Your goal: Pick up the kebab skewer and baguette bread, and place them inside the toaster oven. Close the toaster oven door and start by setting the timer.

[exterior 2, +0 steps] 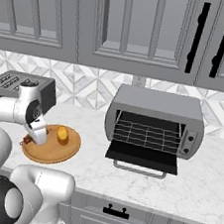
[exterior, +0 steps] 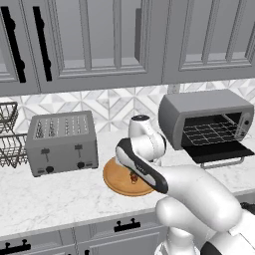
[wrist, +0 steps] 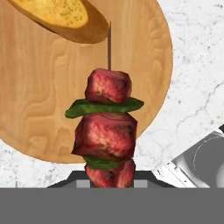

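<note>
Skewer grip comes first: the end effector (wrist: 109,181) is closed on the kebab skewer (wrist: 107,127) over the round wooden board (wrist: 39,100) near the counter's (exterior 2: 198,190) front edge, the baguette bread (wrist: 61,17) left there while the toaster oven (exterior 2: 155,122) stands open farther along to receive both.

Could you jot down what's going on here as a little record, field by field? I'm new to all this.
Setting: marble kitchen counter under grey cabinets
Gripper: gripper low over the round wooden board, shut on the kebab skewer
Skewer: red meat chunks with green slices between, stick pointing away from the hand
Bread: baguette bread lying on the board, beside the skewer
Toaster oven: toaster oven to the right, wire rack bare
Oven door: toaster oven door folded down, open
Other: slotted toaster left of the board
</note>
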Controlling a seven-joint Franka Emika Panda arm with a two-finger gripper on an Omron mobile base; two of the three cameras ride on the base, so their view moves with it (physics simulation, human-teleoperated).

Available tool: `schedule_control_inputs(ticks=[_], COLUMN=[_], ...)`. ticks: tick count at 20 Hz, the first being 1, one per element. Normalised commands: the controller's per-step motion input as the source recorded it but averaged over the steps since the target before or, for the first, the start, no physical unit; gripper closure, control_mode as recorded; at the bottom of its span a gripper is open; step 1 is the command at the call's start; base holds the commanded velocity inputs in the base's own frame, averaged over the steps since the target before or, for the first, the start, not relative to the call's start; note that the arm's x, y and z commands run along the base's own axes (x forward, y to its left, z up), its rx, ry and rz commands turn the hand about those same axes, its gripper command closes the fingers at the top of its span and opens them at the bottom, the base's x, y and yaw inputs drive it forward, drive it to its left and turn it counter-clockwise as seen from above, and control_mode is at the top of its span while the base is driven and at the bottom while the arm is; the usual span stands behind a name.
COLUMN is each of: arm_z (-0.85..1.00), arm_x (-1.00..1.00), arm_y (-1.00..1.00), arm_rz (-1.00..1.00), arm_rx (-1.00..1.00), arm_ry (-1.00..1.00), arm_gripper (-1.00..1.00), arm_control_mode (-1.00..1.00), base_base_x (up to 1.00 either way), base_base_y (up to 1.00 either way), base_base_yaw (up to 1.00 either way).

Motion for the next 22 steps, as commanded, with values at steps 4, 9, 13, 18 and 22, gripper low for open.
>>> schedule_control_inputs(ticks=[4,9,13,18,22], arm_z=[0.34,0.25,0.21,0.17,0.36], arm_x=[-0.12,-0.11,-0.04,-0.01,-0.01], arm_y=[-0.14,-0.16,-0.1,-0.1,-0.38], arm_rz=[-0.12,-0.13,-0.12,-0.12,-0.14], arm_rx=[0.0,0.0,0.0,0.0,0.01], arm_ry=[0.0,0.0,0.0,0.0,0.0], arm_gripper=[1.0,1.0,1.0,1.0,1.0], arm_control_mode=[-1.0,-1.0,-1.0,-1.0,-1.0], base_base_x=[0.0,0.0,0.0,0.0,0.0], base_base_y=[0.0,0.0,0.0,0.0,0.0], base_base_yaw=[0.0,0.0,0.0,0.0,0.0])
